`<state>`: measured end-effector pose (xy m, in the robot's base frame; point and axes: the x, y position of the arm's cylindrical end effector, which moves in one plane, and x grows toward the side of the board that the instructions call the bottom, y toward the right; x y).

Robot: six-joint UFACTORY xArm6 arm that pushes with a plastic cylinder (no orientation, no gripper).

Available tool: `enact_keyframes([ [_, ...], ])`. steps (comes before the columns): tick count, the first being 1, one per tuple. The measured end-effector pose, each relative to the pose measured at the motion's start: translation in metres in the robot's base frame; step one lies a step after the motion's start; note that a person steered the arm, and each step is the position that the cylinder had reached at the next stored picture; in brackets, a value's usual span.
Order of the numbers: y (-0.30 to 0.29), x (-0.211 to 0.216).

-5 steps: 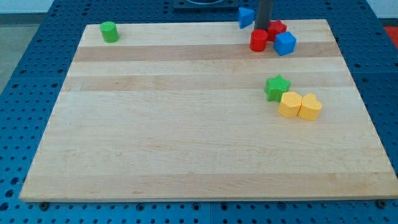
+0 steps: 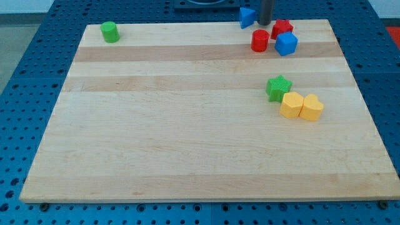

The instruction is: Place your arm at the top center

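Dark rod, no jaws to report; my tip (image 2: 265,24) sits at the board's (image 2: 187,156) top edge, right of centre, between blue triangle (image 2: 247,17) and red blocks (image 2: 280,29). Risk: sliding left toward centre would likely shove the triangle along.

The single camera stood beyond the table's (image 2: 187,156) bottom edge, raised, looking down and across toward the top edge, taking in every corner.
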<state>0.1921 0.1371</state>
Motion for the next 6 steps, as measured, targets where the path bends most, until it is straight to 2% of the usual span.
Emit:
enact_keyframes([
  [4,-0.010,0.014],
  [6,-0.036,0.018],
])
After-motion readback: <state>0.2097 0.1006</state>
